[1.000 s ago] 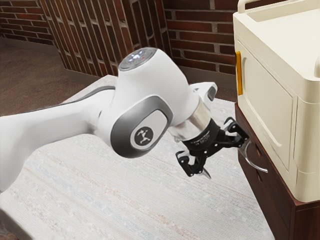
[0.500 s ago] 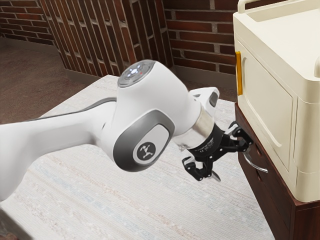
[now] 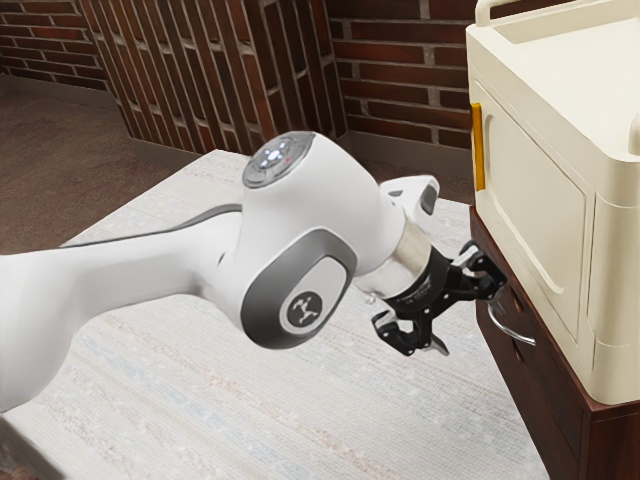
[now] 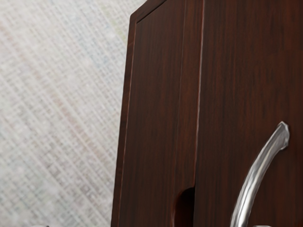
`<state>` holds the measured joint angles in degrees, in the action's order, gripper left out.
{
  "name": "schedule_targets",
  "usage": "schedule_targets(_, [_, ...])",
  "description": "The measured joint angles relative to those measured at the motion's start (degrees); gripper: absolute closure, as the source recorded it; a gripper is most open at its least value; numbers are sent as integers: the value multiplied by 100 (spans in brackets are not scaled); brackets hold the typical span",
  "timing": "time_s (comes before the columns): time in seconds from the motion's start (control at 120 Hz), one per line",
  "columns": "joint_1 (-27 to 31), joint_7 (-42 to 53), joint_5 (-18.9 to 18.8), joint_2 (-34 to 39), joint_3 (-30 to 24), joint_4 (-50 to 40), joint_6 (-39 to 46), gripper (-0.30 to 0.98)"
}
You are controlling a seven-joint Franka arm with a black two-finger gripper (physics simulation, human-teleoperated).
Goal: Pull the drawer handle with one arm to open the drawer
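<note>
The tool is unclenched, its 2 fingers wide apart near the metal handle.

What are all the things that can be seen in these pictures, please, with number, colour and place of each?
Cabinet: one, dark brown wood, at the exterior view's right
Handle: one, silver, curved, on the cabinet's front
Cut-out: at least one, dark, in the cabinet's front near the handle
Storage unit: one, cream, on top of the cabinet
Strip: one, orange-yellow, upright on the storage unit's edge
Striped surface: one, whitish, below the arm
Brickwork: count uncertain, reddish brown, in the background
Floor: one, brown, at the exterior view's left, beyond the striped surface
Arm: one, white and grey, reaching from the exterior view's left
End effector: one, black, open, near the handle
</note>
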<state>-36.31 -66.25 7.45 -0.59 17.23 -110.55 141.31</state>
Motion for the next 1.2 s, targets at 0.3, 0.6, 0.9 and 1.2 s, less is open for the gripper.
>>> schedule_targets(0.3, [-37, 28, 33, -37, 1, -19, 39, 15])
schedule_targets(0.6, [-87, 41, 26, -1, 40, -10, -190, 15])
schedule_targets(0.9, [-27, 51, -30, 164, 34, -71, -492, 15])
schedule_targets(1.2, [52, 51, -50, 452, 47, -440, -572, 16])
